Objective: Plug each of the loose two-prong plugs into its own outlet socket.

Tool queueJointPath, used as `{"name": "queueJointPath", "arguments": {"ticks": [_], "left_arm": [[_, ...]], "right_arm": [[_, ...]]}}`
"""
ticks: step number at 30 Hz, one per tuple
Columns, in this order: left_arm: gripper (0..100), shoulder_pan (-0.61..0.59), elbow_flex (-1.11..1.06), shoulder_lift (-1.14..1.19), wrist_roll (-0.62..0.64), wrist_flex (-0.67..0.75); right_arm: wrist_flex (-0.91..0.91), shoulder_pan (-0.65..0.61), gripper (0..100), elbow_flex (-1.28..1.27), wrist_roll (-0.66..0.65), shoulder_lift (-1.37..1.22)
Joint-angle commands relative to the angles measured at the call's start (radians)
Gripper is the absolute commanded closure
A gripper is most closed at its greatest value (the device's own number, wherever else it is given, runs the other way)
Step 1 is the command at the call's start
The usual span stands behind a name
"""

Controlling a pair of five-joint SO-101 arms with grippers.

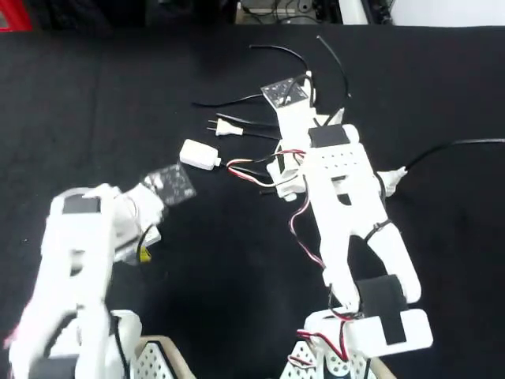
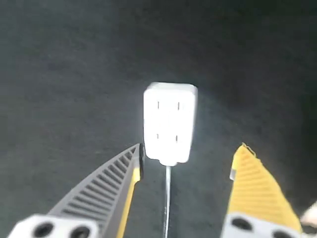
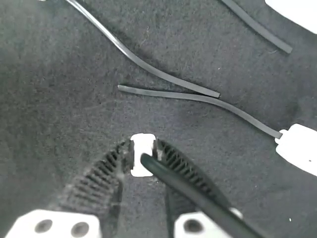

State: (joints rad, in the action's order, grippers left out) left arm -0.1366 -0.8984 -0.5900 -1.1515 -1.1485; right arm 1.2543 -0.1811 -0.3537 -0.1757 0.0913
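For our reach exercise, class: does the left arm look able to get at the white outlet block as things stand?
Probably yes. The left gripper is open, and the outlet block lies just ahead of it on the black cloth, with only the block's own thin cord running between the fingers.

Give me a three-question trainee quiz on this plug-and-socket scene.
1. True or false: the left claw is shut on the outlet socket.
2. What does the right claw grip? A) a small white plug B) a screwdriver C) nothing
3. Fill in: a loose plug lies on the black ____.
Key: 1 false, it is open; 2 A; 3 table.
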Motion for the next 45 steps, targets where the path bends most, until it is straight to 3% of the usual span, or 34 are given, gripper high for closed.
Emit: {"name": "queueJointPath", "arguments": {"ticks": [1,10,16,24,35,45], "left_arm": [[71,-0.031,0.271,0.292,-0.006,-0.074],[71,-0.036,0.424,0.595,-0.014,-0.057],[71,-0.038,0.421,0.675,-0.014,0.005],[73,-0.035,0.401,0.678,0.0,-0.051],[97,0.073,0.36,0.678,0.144,-0.051],[97,0.254,0.533,0.681,0.368,-0.049]], "right_arm": [[0.002,0.011,98.6,0.038,-0.008,0.007],[0.0,0.009,98.6,0.036,-0.012,0.004],[0.0,0.009,98.6,0.036,-0.014,0.002],[0.0,0.009,98.6,0.036,-0.014,0.002],[-0.002,0.008,98.6,0.036,-0.014,0.002],[0.0,0.017,98.6,0.038,-0.014,0.012]]}}
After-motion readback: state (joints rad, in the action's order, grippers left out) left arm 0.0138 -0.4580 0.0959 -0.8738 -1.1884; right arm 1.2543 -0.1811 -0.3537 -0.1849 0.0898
